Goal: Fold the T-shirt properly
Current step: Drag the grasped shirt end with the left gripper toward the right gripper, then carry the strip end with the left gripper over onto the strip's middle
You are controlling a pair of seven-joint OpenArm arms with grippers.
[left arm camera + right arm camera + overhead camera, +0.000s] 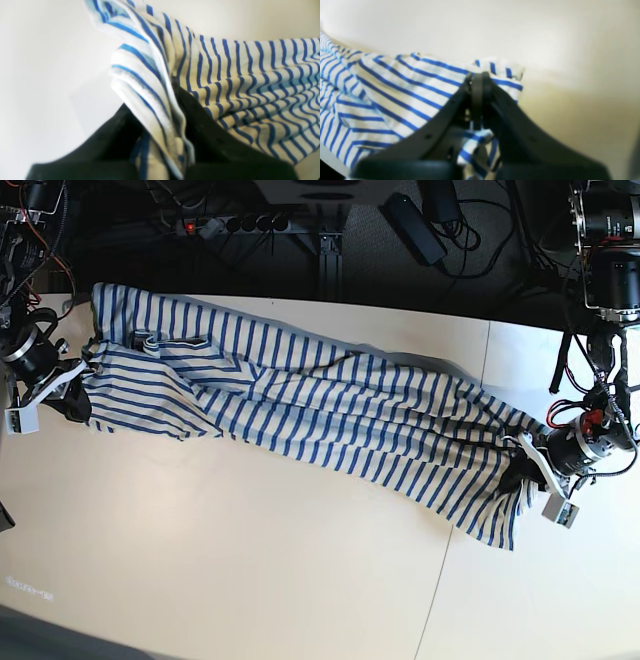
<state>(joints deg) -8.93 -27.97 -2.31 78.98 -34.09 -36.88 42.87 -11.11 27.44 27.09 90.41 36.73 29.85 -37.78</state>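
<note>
Striped T-shirt [330, 420] full-length only from base view

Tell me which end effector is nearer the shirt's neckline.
Right. The right end effector grips the T-shirt beside the neckline; the left end effector grips the far end.

**Right gripper pinching striped cloth**

The right gripper [479, 82] is clamping its dark jaws together on a bunched fold of the T-shirt [395, 87], whose cream cloth with blue stripes is spreading away to the left over the pale table [545, 50].
</note>
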